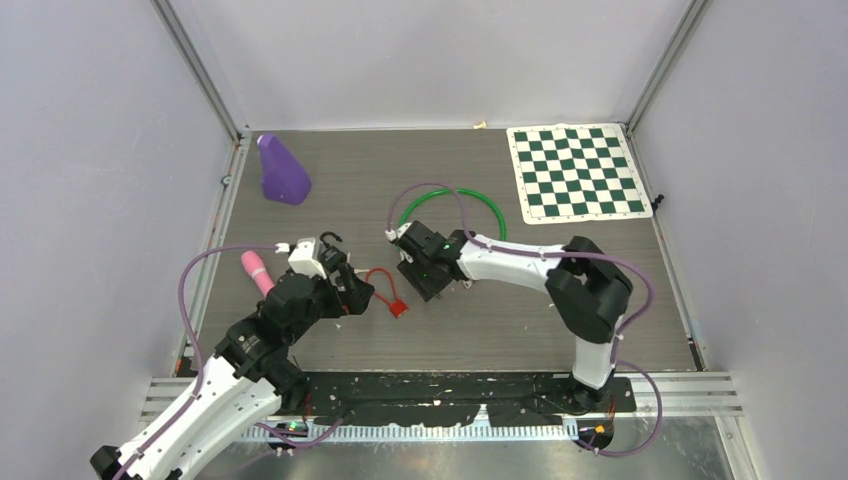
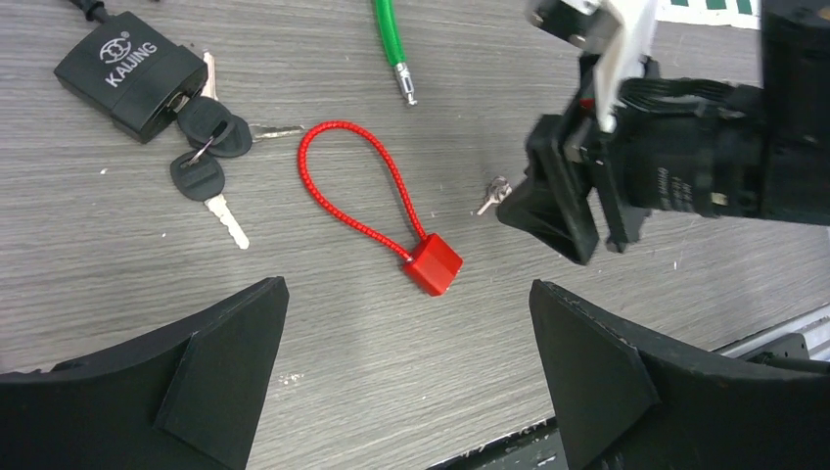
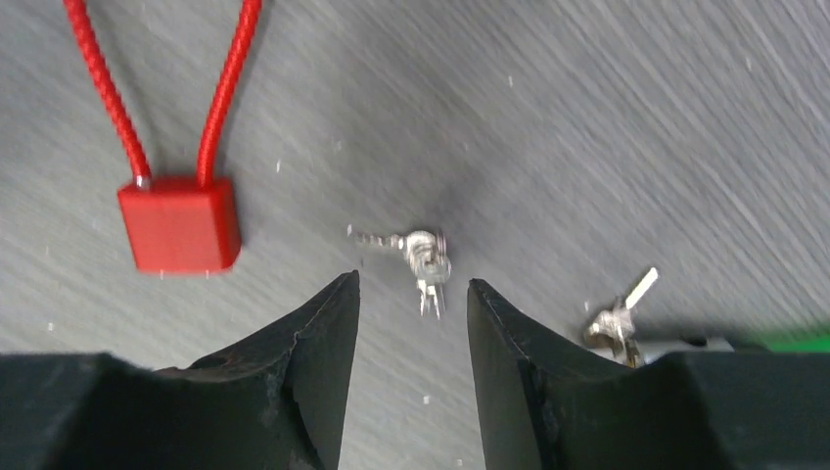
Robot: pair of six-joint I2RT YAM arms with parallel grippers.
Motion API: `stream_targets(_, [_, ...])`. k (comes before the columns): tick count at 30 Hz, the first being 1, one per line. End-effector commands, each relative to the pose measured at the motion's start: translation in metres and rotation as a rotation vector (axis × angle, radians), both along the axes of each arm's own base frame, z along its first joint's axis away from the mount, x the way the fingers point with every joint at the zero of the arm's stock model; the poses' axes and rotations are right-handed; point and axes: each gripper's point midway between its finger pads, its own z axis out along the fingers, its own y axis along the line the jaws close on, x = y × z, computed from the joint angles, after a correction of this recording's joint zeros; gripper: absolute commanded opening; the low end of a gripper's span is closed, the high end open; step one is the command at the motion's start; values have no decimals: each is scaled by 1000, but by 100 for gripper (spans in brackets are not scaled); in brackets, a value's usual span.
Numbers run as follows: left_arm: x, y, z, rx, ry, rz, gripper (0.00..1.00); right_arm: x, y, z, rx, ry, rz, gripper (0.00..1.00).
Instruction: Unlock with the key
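On the grey wood-grain table (image 1: 500, 320), the small silver metal keys (image 3: 423, 257) lie just right of the red block-and-cord cable lock (image 3: 179, 223). The black metal padlock (image 2: 132, 73), black-headed keys (image 2: 206, 147) just beside it, lies left of and behind the lock's loop.

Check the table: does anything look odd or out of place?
The green cable lies with its metal tip free, plugged into nothing. Small keys lie loose beside the red lock, not in it.
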Motion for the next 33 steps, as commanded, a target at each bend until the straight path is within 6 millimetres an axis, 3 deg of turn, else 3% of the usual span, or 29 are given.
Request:
stream_targets(1, [0, 6, 11, 15, -23, 12, 99, 23, 20, 3, -1, -27, 4, 50])
stream_targets(5, [-3, 5, 7, 14, -13, 0, 99, 31, 17, -12, -43, -9, -15, 39])
stream_targets(10, [-2, 0, 6, 2, -5, -12, 99, 30, 12, -12, -57, 1, -15, 17])
stream_targets(11, [-2, -1, 5, 1, -1, -17, 99, 30, 13, -7, -48, -5, -13, 10])
stream_targets(13, [-2, -5, 5, -10, 6, -28, 99, 32, 14, 6, -27, -27, -11, 6])
stream_targets(18, [-2, -9, 5, -26, 16, -37, 99, 43, 12, 52, 28, -134, -32, 5])
stream_targets(23, [-1, -4, 5, -19, 3, -11, 98, 45, 8, 71, 118, -220, -59, 6])
stream_targets(27, [0, -2, 2, -19, -6, -2, 98, 31, -2, 58, 159, -208, -66, 5])
stream_targets(33, [-1, -6, -5, -21, 17, -12, 98, -4, -29, 6, 70, -100, -75, 5])
